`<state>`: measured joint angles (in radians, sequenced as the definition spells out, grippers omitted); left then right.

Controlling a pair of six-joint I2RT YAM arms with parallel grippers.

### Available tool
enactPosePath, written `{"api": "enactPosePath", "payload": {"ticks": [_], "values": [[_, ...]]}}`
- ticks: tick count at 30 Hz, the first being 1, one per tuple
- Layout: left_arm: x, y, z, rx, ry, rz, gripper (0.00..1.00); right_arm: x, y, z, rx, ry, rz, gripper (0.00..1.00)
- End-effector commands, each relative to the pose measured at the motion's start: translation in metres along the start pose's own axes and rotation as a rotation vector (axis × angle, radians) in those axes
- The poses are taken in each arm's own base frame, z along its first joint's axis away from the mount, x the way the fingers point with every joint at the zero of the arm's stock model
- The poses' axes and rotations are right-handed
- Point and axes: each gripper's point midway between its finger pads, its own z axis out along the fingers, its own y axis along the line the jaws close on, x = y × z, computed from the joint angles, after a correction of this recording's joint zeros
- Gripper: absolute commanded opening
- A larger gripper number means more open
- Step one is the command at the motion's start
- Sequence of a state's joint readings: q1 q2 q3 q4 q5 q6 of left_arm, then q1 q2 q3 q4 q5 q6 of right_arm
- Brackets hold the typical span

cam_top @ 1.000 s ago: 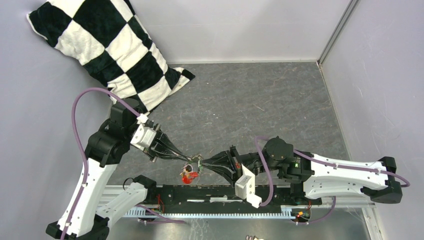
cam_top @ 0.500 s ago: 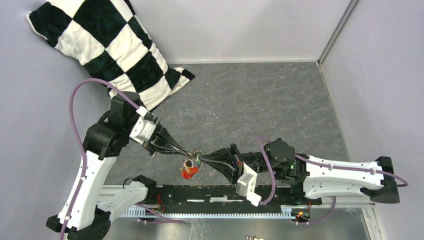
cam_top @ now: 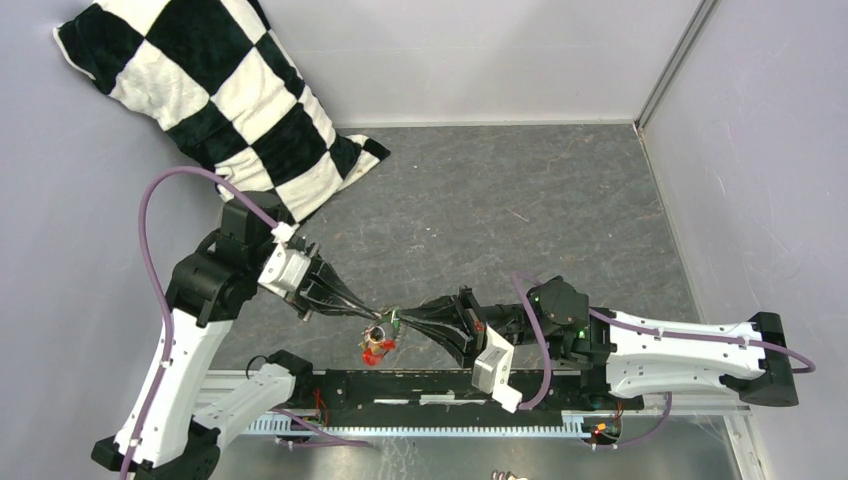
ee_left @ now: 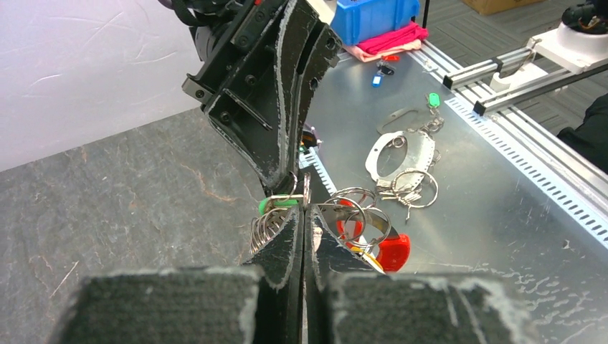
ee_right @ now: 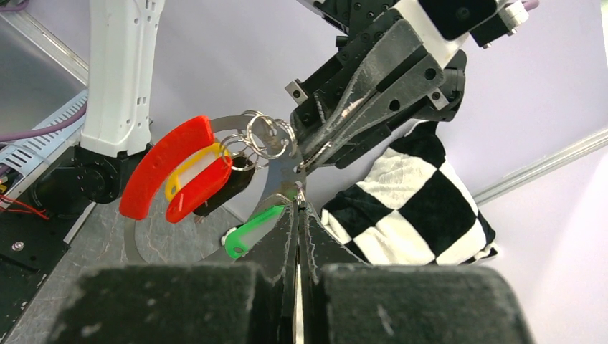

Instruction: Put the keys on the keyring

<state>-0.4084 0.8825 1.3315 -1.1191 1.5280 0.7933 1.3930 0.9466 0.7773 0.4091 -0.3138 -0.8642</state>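
1. Grippers meet tip to tip overhead, left gripper (cam_top: 373,314) against right gripper (cam_top: 394,320), both jaw pairs pressed together above the near edge of the grey table (cam_top: 520,200). Between them dangles the keyring (cam_top: 379,330), wire too fine to trace, red strap (cam_top: 374,352) below. Far left, a checkered pillow (cam_top: 215,110) leans on pale walls.
2. Left wrist: left jaws pinch the keyring's coils; the opposite tips hold the green key (ee_left: 278,205), blade hidden. Beyond, spare rings (ee_left: 401,168) lie on the metal bench (ee_left: 502,215); a blue bin (ee_left: 376,18) is cut off.
3. Right wrist: right jaws clamp the green key; yellow key (ee_right: 188,166) and red key (ee_right: 204,195) hang bunched, lettering unreadable.
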Motion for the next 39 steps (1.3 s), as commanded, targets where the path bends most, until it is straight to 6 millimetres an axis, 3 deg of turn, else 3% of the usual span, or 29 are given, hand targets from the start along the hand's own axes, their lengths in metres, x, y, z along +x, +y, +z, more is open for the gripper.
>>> {"api": "enactPosePath", "payload": {"ticks": [1, 9, 20, 30, 39], "values": [[-0.009, -0.013, 0.002, 0.062, -0.059, 0.066, 0.02, -0.014, -0.023, 0.003, 0.06, -0.042, -0.038, 0.0], [-0.003, -0.015, 0.001, 0.037, -0.038, 0.122, 0.02, -0.022, -0.017, 0.016, -0.014, -0.073, -0.024, 0.0], [0.008, -0.017, 0.0, -0.003, -0.012, 0.174, 0.02, -0.026, -0.027, 0.018, -0.033, -0.051, -0.023, 0.0], [0.013, -0.017, -0.001, -0.033, 0.009, 0.229, 0.02, -0.026, -0.014, 0.02, -0.151, -0.021, 0.012, 0.0], [0.02, -0.01, -0.007, -0.123, 0.079, 0.441, 0.02, -0.021, -0.011, 0.016, -0.177, 0.023, 0.027, 0.0]]}}
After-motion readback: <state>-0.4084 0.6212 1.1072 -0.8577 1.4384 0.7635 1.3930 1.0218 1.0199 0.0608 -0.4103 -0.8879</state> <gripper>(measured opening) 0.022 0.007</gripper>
